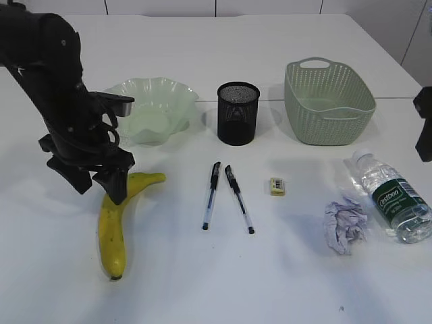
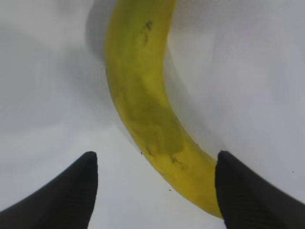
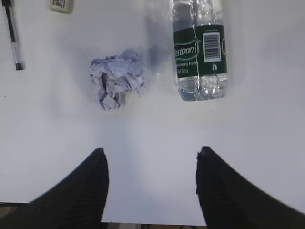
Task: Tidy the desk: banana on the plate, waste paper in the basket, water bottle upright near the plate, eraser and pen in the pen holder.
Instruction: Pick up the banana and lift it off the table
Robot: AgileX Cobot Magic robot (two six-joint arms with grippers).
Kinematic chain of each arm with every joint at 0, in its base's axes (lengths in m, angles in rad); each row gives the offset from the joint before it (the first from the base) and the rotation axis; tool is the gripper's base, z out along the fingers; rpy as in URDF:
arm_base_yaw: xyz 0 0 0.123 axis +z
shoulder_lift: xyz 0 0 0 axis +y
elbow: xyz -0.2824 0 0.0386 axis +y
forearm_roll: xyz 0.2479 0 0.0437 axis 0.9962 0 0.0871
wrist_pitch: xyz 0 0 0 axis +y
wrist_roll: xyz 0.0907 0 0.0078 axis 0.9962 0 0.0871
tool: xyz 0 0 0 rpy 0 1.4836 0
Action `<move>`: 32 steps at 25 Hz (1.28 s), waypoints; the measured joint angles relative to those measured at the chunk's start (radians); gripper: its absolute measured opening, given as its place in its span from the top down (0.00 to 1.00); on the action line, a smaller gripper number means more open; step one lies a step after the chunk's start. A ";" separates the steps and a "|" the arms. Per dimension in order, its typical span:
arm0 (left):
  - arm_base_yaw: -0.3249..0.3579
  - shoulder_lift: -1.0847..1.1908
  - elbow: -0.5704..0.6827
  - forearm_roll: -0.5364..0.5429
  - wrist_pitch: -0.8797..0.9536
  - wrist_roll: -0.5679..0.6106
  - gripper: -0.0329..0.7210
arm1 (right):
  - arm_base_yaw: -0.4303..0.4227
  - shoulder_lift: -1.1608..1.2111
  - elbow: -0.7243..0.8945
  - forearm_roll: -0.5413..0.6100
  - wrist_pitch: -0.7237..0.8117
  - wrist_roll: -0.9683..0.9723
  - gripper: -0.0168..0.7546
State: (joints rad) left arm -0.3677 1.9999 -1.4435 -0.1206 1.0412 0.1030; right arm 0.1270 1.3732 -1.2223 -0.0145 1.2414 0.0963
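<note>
Left gripper (image 2: 155, 191) parted over the banana (image 1: 116, 223), pre-grasp; nothing tidied yet.

I'm on step one, banana to plate (image 1: 154, 108). My left jaws are spread wide, empty, straddling the banana's upper stretch near its stem end; one fingertip (image 2: 248, 191) looks just at the peel, can't tell if touching. Banana lies flat on the desk (image 1: 216, 283), front left, curved, yellow with small brown specks, dark tip toward the camera, plate just behind it. Next, I judge: settle lower, close across the width, lift, carry back to the plate; curved peel might roll or slip if pinched off-centre. My right gripper (image 3: 151, 186) is also parted and empty, hovering short of the waste paper (image 3: 116, 80) and the water bottle (image 3: 199, 52), which lies on its side. Two pens (image 1: 211, 195), eraser (image 1: 277, 186) loose in front of pen holder (image 1: 237, 113); basket (image 1: 327, 101) looks empty.
</note>
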 joint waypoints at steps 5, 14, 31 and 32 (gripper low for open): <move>0.000 0.034 0.000 -0.018 -0.003 0.002 0.24 | 0.000 0.001 -0.029 0.000 0.000 0.000 0.40; 0.000 0.070 0.000 -0.029 -0.006 0.002 0.24 | 0.000 0.001 -0.036 0.000 0.000 0.000 0.40; 0.000 0.075 0.000 -0.031 -0.030 0.002 0.24 | 0.000 0.001 -0.036 -0.002 0.000 0.000 0.40; 0.000 0.075 0.000 -0.031 -0.030 0.002 0.24 | 0.000 0.001 -0.036 -0.002 0.000 0.000 0.40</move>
State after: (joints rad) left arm -0.3677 2.0745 -1.4435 -0.1519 1.0109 0.1045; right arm 0.1270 1.3746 -1.2578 -0.0162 1.2414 0.0963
